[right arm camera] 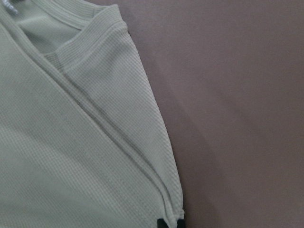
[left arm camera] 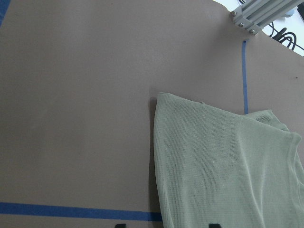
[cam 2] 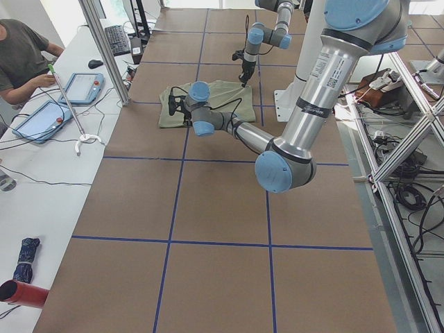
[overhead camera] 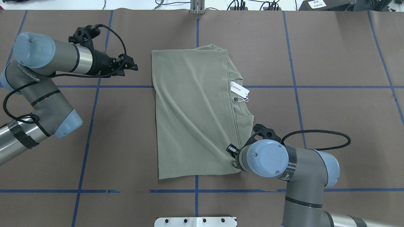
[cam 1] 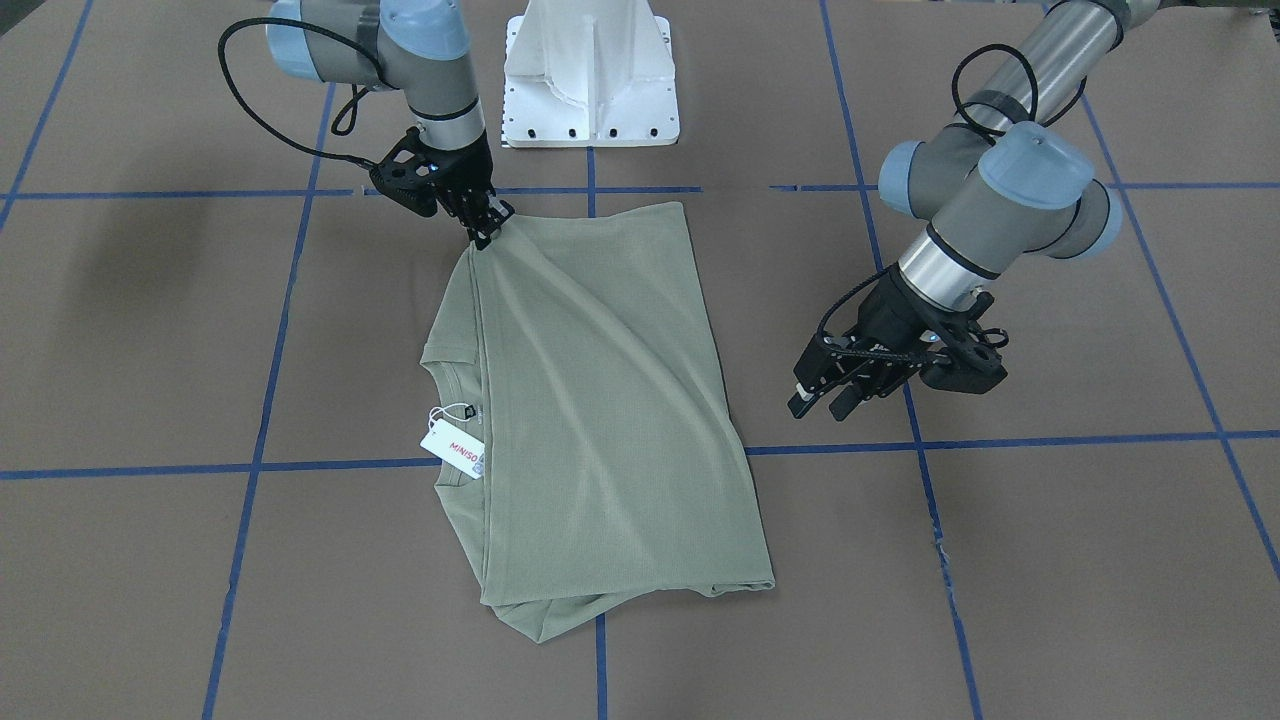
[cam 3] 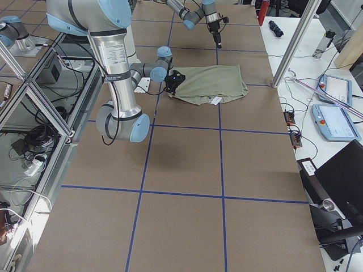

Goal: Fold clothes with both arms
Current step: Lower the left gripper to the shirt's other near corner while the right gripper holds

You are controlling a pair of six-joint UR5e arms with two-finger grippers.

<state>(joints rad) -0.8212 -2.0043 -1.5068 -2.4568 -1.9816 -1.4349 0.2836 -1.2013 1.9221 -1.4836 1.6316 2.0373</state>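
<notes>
**Inspector:** Where is the shirt (cam 1: pixel 600 400) found?

**Recorder:** It is laid folded at the middle of the table (cam 1: pixel 150 350). The collar side is turned towards the robot's right, and a white hang tag (cam 1: pixel 452 448) is seen lying at the neckline.

**Inspector:** How is the right hand (cam 1: pixel 487 230) recorded?

**Recorder:** Its fingers are closed narrowly on the shirt's corner nearest the robot's base. The corner is drawn up, and long creases are pulled from it across the cloth.

**Inspector:** And the left hand (cam 1: pixel 820 403)?

**Recorder:** It is held wide, with nothing between the fingers. It is found apart from the shirt, on the robot's left of it, above bare table near a blue tape line (cam 1: pixel 1100 438).
</notes>
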